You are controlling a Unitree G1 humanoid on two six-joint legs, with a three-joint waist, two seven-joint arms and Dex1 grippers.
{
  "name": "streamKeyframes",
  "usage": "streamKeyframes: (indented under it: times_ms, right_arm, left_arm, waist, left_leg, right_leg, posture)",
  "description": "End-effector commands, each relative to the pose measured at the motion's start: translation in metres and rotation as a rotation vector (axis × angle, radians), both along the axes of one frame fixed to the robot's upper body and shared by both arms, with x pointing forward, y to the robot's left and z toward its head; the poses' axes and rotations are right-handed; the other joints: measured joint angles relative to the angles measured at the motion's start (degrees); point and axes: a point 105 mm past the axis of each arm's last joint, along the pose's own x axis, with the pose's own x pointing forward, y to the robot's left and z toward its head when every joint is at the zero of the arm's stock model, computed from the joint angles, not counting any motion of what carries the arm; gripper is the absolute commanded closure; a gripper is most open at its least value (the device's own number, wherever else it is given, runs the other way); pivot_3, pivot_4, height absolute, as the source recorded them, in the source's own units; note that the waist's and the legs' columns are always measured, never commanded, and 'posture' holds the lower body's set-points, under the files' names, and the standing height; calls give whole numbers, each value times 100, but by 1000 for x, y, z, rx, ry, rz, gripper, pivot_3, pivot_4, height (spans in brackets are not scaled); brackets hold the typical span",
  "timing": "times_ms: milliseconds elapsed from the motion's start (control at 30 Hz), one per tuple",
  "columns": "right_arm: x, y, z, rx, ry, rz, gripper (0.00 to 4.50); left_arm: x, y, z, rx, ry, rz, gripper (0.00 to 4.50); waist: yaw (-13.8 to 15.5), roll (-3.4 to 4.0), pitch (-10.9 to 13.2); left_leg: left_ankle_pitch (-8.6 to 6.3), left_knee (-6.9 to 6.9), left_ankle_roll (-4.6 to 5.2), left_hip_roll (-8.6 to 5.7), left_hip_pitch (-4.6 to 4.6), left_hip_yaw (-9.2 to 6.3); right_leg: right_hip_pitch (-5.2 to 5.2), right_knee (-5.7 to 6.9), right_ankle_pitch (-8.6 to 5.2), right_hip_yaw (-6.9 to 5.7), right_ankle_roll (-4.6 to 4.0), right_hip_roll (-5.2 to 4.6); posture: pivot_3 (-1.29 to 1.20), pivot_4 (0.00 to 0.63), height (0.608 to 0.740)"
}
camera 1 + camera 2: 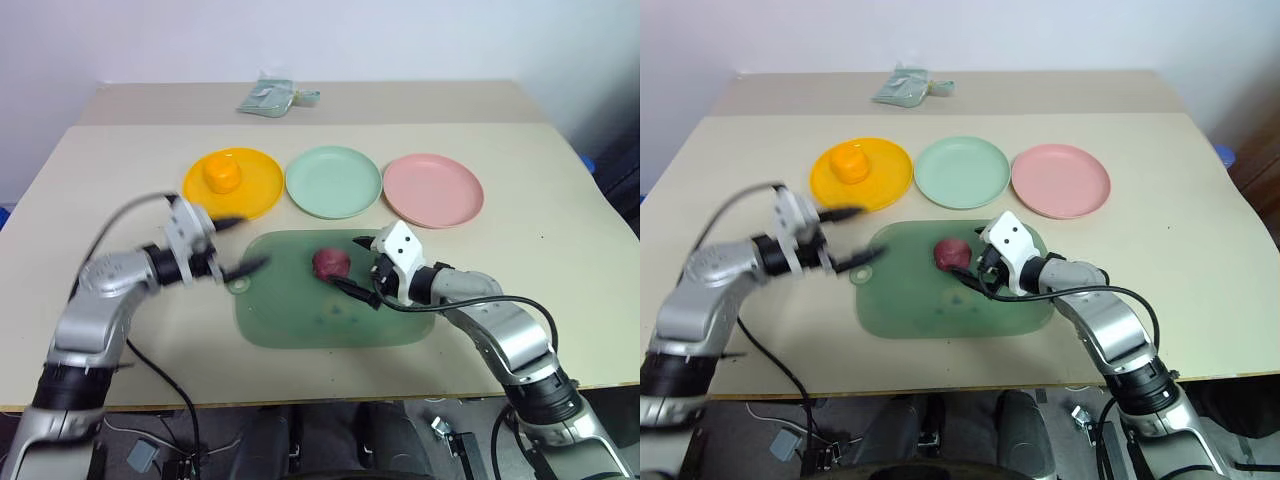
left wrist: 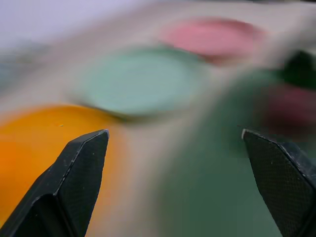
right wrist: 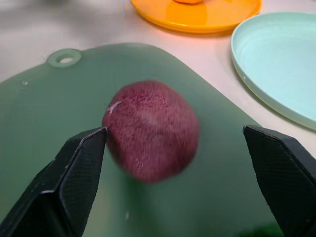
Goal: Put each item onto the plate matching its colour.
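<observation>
Spreading across most of the head views is a pale beige table (image 1: 520, 300), and on it, nearest the robot, lies the large dull green tray (image 1: 290, 325) with a small round hole at one corner. Beyond the tray stand three round plates in a row: the yellow-orange plate (image 1: 255, 190) on the left, the mint green plate (image 1: 334, 181) in the middle and the pink plate (image 1: 434, 189) on the right, the neighbours close beside each other. A crumpled pale packet (image 1: 268, 98) lies far back near the table's rear edge.

The left gripper (image 1: 240, 243) hangs over the gap between the yellow-orange plate and the tray's left end, blurred, its two black fingers spread wide with nothing between them. The right gripper (image 3: 175, 148) sits low over the tray's right half, pointing left at the maroon ball (image 1: 331, 263); its fingers stand wide apart, one on each side of the ball, and whether they touch it I cannot tell.

The maroon ball rests on the tray, in its upper middle part. The orange lump (image 1: 221, 175) sits on the yellow-orange plate, left of centre. The mint green and pink plates hold nothing
</observation>
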Motion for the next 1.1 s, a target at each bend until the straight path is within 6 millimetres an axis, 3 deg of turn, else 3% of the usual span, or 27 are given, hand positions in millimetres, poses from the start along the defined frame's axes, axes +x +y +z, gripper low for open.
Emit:
streamKeyframes:
  times_ms: [33,133,233,267,400,533,567,667,833,900,1000,1100]
  right_arm:
    - [5,6,5,12,-18,9,0]
    - [7,12,7,19,-26,22,910]
    - [7,14,17,53,-48,22,2290]
    - [7,13,22,65,-61,20,2446]
    - [10,4,46,95,-126,10,2446]
    - [39,-34,84,157,-194,-191,2446]
    - [57,-56,87,143,-199,-319,2446]
    - [91,-105,81,106,-157,-589,2446]
    - [121,-132,58,53,-120,-704,2446]
    - [126,-135,59,27,-160,-704,1480]
    - [123,-124,79,53,-264,-609,109]
    - [93,-105,99,138,-327,-372,43]
  left_arm:
    - [-11,-9,9,-7,-13,-33,66]
    - [-16,-11,5,-8,13,-29,0]
    - [-21,-8,-2,16,32,-24,0]
    - [-21,-7,-4,18,34,-20,0]
    - [-23,-7,-7,20,34,-16,0]
    - [-24,-14,-5,8,15,-21,0]
    - [-25,-18,-5,-4,11,-29,0]
    - [-28,-27,-5,-22,6,-48,0]
    - [-28,-37,-5,-37,0,-58,0]
    - [-28,-39,-5,-38,-4,-58,0]
    - [-28,-40,-4,-39,-12,-49,0]
    - [-30,-39,-4,-46,-8,-41,0]
  waist:
    - [24,0,0]
    - [40,1,-1]
    - [39,2,-1]
    - [39,2,-1]
    - [66,2,-1]
    - [71,3,0]
    - [70,3,0]
    - [76,1,-2]
    - [30,5,0]
    - [-18,11,4]
    - [-71,19,7]
    - [-72,21,8]
  left_leg:
    - [0,0,0,0,1,1]
    - [0,0,1,-1,1,2]
    - [0,-5,1,-1,1,4]
    - [0,-5,1,-1,0,5]
    - [0,-4,2,-2,0,6]
    - [0,-4,2,-2,0,6]
    - [0,-4,2,-1,0,6]
    - [0,-4,1,-2,1,7]
    - [0,-12,2,-3,0,15]
    - [1,-15,2,-2,0,18]
    - [2,-20,2,-1,0,19]
    - [2,-25,0,4,0,19]
  right_leg:
    - [0,1,0,1,0,0]
    - [-4,3,0,3,0,1]
    - [-7,2,0,3,-1,2]
    - [-7,2,0,3,-1,3]
    - [-6,1,0,3,-1,3]
    - [-8,2,0,4,-1,3]
    - [-7,2,0,4,-1,2]
    - [-6,2,1,3,-1,2]
    - [-10,1,0,5,-2,3]
    - [-12,1,0,6,-2,4]
    - [-14,3,0,7,-1,4]
    - [-15,4,0,7,-1,8]
  posture:
    - [0,150,740]
    - [0,150,740]
    - [0,150,740]
    - [0,150,740]
    - [0,150,740]
    - [0,150,740]
    - [0,150,740]
    - [0,150,740]
    - [0,150,740]
    - [0,150,740]
    - [0,150,740]
    - [0,150,740]
